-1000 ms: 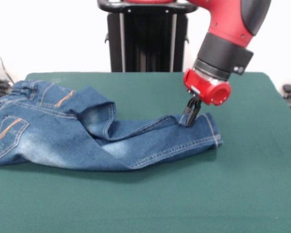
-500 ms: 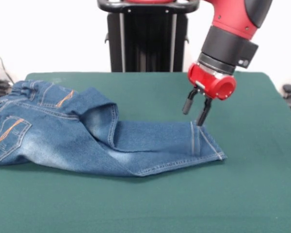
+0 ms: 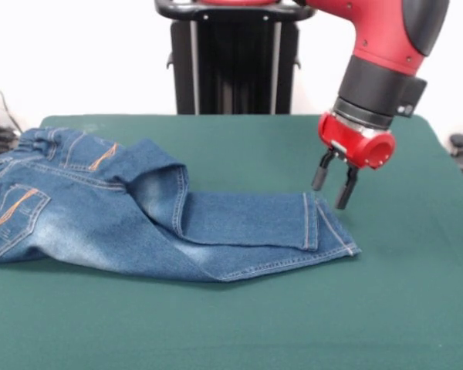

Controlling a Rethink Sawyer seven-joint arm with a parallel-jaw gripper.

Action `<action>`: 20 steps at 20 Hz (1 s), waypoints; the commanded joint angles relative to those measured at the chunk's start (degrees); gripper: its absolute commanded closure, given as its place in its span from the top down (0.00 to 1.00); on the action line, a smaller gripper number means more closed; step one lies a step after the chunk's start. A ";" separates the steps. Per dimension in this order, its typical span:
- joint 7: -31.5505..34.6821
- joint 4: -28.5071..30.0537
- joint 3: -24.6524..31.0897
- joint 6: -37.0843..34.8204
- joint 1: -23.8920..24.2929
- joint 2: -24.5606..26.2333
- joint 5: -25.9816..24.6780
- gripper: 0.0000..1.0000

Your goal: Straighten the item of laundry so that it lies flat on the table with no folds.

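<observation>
- My fingers [image 3: 333, 187] are spread apart and empty, hanging just above the tabletop [image 3: 239, 324], beside the hem end of the jeans [image 3: 162, 220] and clear of the cloth.
- The jeans lie along the tabletop's width in the front view: waistband and orange-stitched pockets at the picture's left edge, leg hems pointing to picture-right.
- From my fingers, the denim lies to picture-left and slightly nearer the camera; its long axis runs sideways across the table towards the waistband.
- One leg lies on top of the other, with a fold bunched up near the crotch, so I judge the job unfinished; my next grasp probably belongs on that upper leg, to draw it sideways off the lower one.
</observation>
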State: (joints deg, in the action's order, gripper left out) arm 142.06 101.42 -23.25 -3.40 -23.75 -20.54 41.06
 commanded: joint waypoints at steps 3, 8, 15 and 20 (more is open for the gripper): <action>13.41 2.59 10.70 5.31 2.28 2.97 1.22 1.00; 12.74 0.73 12.53 10.00 4.52 6.36 -0.25 1.00; 11.32 1.87 14.59 12.46 7.04 6.06 -2.16 1.00; 11.18 3.16 15.43 12.61 7.70 4.97 -2.86 1.00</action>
State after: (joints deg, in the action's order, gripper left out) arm 142.06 101.42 -16.04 7.42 -16.48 -18.30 39.88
